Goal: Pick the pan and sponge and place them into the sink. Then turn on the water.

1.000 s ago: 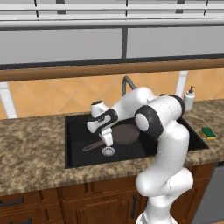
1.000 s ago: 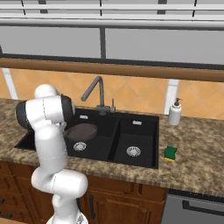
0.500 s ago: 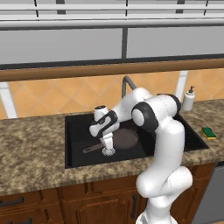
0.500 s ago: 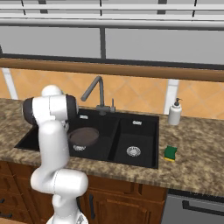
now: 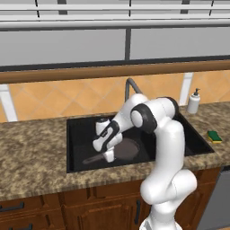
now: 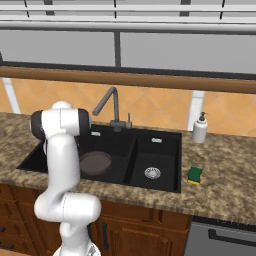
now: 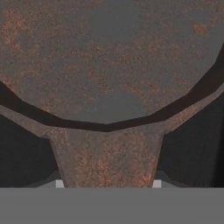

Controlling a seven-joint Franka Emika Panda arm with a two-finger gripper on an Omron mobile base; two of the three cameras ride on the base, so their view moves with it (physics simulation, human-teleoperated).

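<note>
Pan point(image 5: 127, 150) down in left basin of sink point(image 5: 76, 167); end effector point(image 5: 108, 156) pinching its handle. Best release low and level, then fetch sponge point(image 5: 214, 136) off worktop point(image 5: 31, 161).

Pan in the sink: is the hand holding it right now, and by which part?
Yes. The hand is shut on the pan, gripping the handle where it joins the bowl, low in the left basin of the sink.

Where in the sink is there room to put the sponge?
The sink's basin beside the sponge lies bare around its silver drain. The other basin is crowded: the pan lies there, with the tool shut on its handle. Bare counter runs past the soap bottle too.
</note>
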